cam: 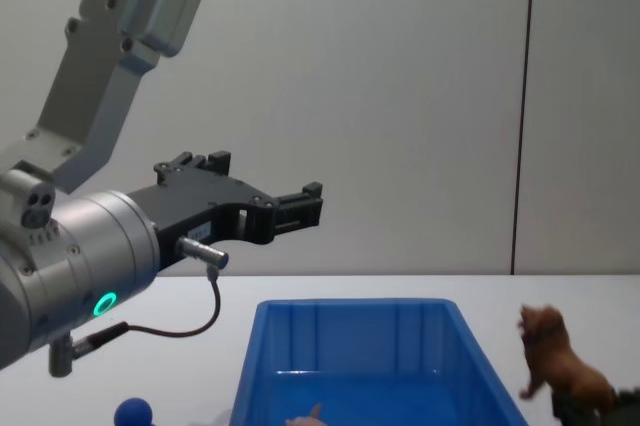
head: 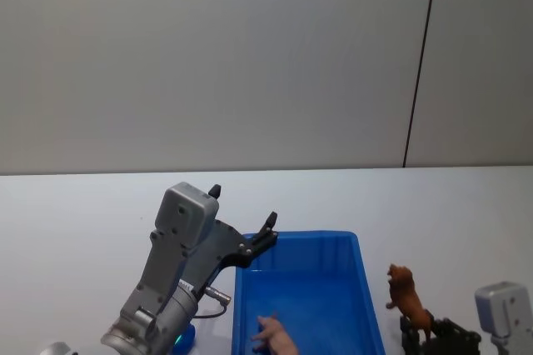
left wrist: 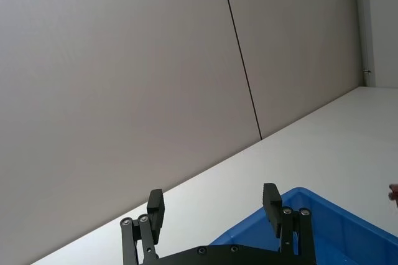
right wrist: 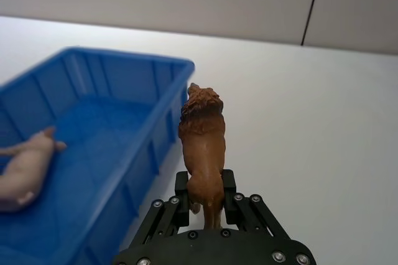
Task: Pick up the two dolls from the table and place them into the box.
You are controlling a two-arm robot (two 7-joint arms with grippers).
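Note:
The blue box (head: 304, 237) sits open on the white table (head: 75, 222). A pale pinkish doll (head: 275, 337) lies on the box's floor, seen also in the right wrist view (right wrist: 25, 168). My right gripper (right wrist: 205, 182) is shut on the legs of the reddish-brown lion doll (right wrist: 202, 140). It holds the lion upright just right of the box (right wrist: 112, 66), as the head view (head: 408, 292) and chest view (cam: 555, 356) show. Above the box's far left corner my left gripper (head: 243, 205) hangs open with nothing between its fingers (left wrist: 270, 196).
A small round blue object (cam: 132, 412) lies on the table left of the box, under my left arm. A grey wall with a dark vertical seam (head: 420, 63) stands behind the table. Bare white tabletop stretches to the right of the box.

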